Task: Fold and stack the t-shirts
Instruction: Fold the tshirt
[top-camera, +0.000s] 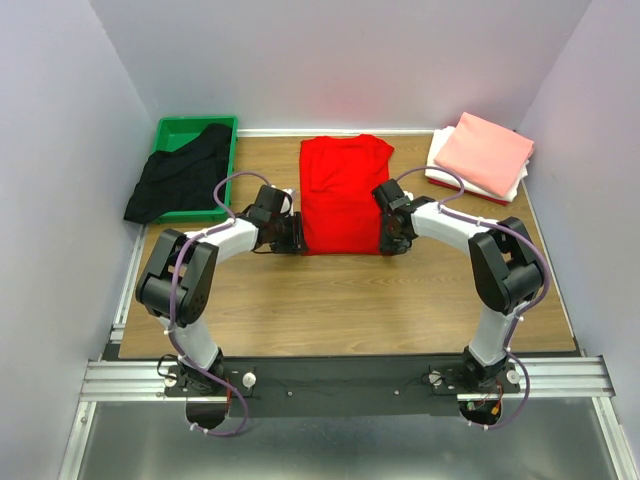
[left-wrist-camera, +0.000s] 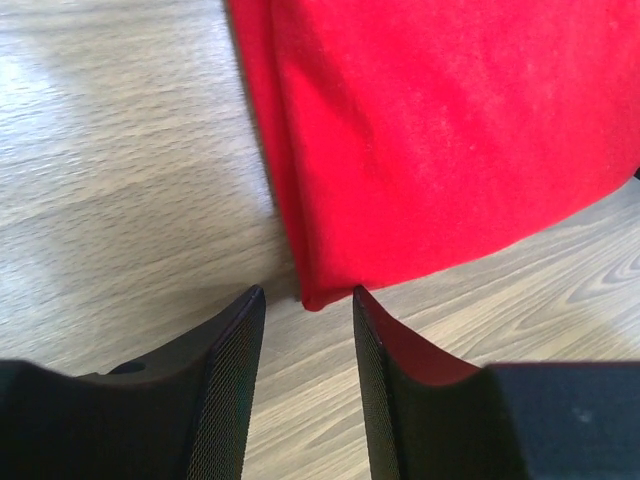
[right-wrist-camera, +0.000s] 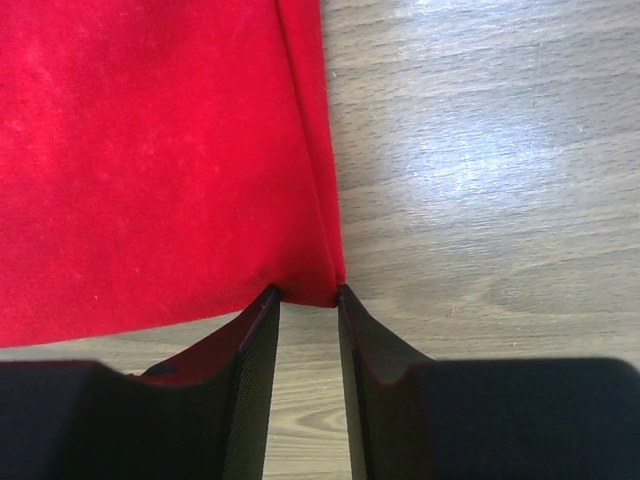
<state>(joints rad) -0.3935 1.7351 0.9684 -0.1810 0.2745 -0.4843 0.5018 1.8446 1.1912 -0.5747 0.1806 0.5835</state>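
Note:
A bright red t-shirt (top-camera: 343, 192), folded into a long strip, lies flat at the table's middle. My left gripper (top-camera: 297, 235) sits at its near left corner. In the left wrist view that gripper (left-wrist-camera: 307, 292) is open, with the red t-shirt corner (left-wrist-camera: 312, 290) just at its fingertips. My right gripper (top-camera: 385, 238) sits at the near right corner. Seen from the right wrist, it (right-wrist-camera: 307, 290) stands open more narrowly, and the red t-shirt corner (right-wrist-camera: 310, 285) reaches from one tip to the other. A black t-shirt (top-camera: 180, 175) spills from the tray. A salmon-pink t-shirt (top-camera: 483, 155) lies folded on a white one (top-camera: 440, 160).
A green tray (top-camera: 190, 130) stands at the back left, holding the black shirt, which hangs over its left rim. The folded stack is at the back right corner. Grey walls close in the left, right and back. The wooden table (top-camera: 340, 300) shows bare between the shirt and the arm bases.

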